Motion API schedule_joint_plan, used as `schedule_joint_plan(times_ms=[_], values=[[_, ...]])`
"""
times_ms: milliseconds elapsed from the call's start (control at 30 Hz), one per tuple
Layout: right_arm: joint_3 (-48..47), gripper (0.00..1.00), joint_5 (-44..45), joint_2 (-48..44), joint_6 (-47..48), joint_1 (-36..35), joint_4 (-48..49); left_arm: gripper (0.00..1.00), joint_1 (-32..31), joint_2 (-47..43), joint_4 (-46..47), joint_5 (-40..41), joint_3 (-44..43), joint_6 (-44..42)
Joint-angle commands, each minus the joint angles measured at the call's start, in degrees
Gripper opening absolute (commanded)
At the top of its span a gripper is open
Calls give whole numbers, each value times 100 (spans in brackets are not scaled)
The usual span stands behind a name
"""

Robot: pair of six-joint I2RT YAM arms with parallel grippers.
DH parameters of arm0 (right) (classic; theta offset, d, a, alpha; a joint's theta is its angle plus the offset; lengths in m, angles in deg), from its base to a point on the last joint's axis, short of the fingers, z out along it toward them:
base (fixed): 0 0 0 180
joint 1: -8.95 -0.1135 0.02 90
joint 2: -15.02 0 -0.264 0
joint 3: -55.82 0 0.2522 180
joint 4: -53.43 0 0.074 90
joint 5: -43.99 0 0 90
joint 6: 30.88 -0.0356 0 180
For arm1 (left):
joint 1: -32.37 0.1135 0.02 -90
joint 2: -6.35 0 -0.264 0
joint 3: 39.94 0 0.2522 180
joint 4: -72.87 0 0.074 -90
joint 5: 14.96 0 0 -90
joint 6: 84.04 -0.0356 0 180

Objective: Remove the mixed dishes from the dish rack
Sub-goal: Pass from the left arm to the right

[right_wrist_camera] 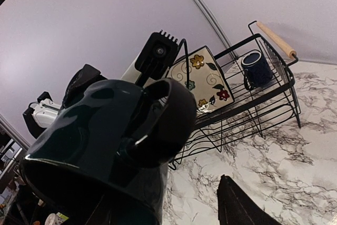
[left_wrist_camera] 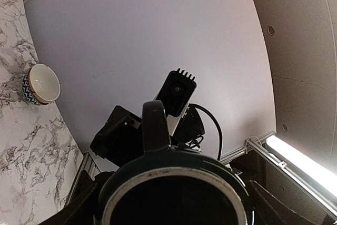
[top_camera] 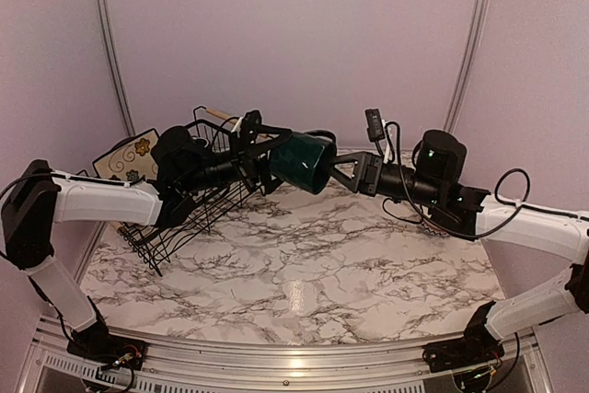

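Your left gripper [top_camera: 260, 165] is reaching in from the left and grasping a dark green mug [top_camera: 302, 161]. It is holding it in the air above the middle of the marble table [top_camera: 322, 264]. The mug is lying on its side, well clear of the tabletop. In the left wrist view its handle is pointing up, and its round end is filling the lower part of the frame.

Your right gripper [top_camera: 342, 172] is reaching in from the right and sitting right at the mug's other end, so the mug is hanging between the two grippers. The right fingers are not clamping on the mug, only standing around it. In the right wrist view the mug is blocking the lower left of the frame, and only one dark finger [right_wrist_camera: 237, 206] is showing below it.

The rack [top_camera: 198, 200] is sitting at the far left of the table, behind your left arm. A square flowered plate [right_wrist_camera: 202, 77] is leaning upright inside it. A second mug [right_wrist_camera: 257, 67], dark blue, is sitting in it near the wooden handle [right_wrist_camera: 276, 39].

A small patterned bowl [left_wrist_camera: 41, 84] is resting on the marble close to the wall, outside the rack.
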Motion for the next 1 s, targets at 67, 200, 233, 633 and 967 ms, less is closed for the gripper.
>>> schedule_joint_plan(times_ms=[67,200,233,633,967], values=[[63,50,179,-4,-244,-41,366,32,-141,129,883,120,-277,198],[97,44,233,47,-314,-41,425,32,-212,321,1179,162,-291,386],[93,41,224,73,-327,-45,437,31,-230,363,1245,158,-315,440],[138,0,437,-14,-253,-33,307,50,-271,420,772,147,-305,68],[259,0,965,-672,84,118,-393,99,158,-184,-1761,574,-95,-1417]])
